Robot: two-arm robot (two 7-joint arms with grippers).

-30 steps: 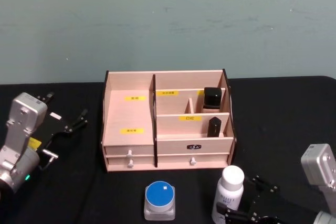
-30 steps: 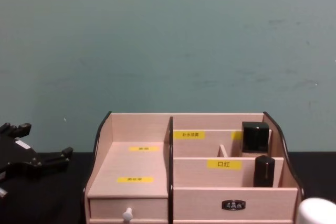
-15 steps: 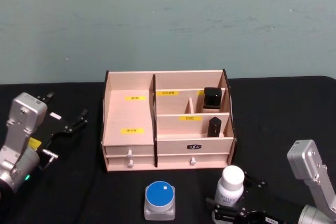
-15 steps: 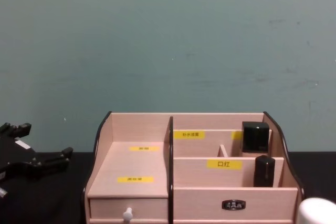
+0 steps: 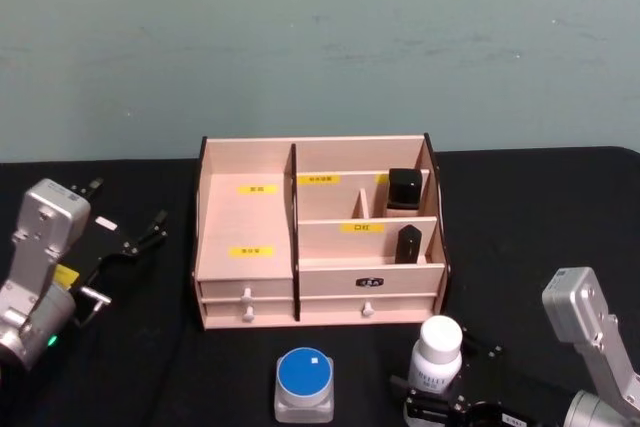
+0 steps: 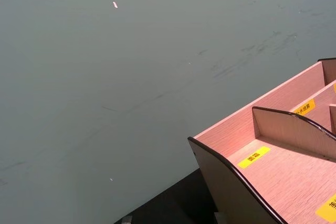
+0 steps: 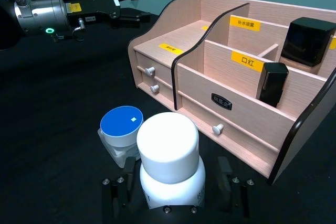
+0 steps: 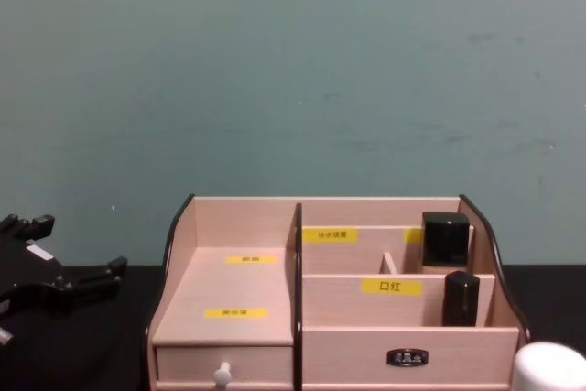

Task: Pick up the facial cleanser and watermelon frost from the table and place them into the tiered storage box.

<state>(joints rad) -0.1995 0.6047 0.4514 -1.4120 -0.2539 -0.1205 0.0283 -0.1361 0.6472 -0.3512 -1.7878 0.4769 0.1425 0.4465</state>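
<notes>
The facial cleanser [image 5: 438,352], a white bottle with a white cap [image 7: 168,142], stands upright on the black table in front of the box's right half. My right gripper [image 7: 173,198] is open, with one finger on each side of the bottle's lower body. The watermelon frost [image 5: 304,382], a small clear jar with a blue lid [image 7: 121,120], sits just left of the bottle. The tiered storage box [image 5: 246,217] stands behind both, pale wood with yellow labels. My left gripper [image 5: 128,202] hangs open at the far left, level with the box.
Two black cosmetic items [image 5: 404,188] [image 5: 408,243] stand in the box's right compartments. The left stepped shelves [image 8: 240,286] hold nothing. Three white-knobbed drawers [image 5: 247,297] face me. A teal wall closes the back. Black tabletop lies between the jar and my left arm.
My right arm has moved left and in around the bottle, so its fingers now flank it. The bottle's cap has shifted slightly left. The left arm has stayed put.
</notes>
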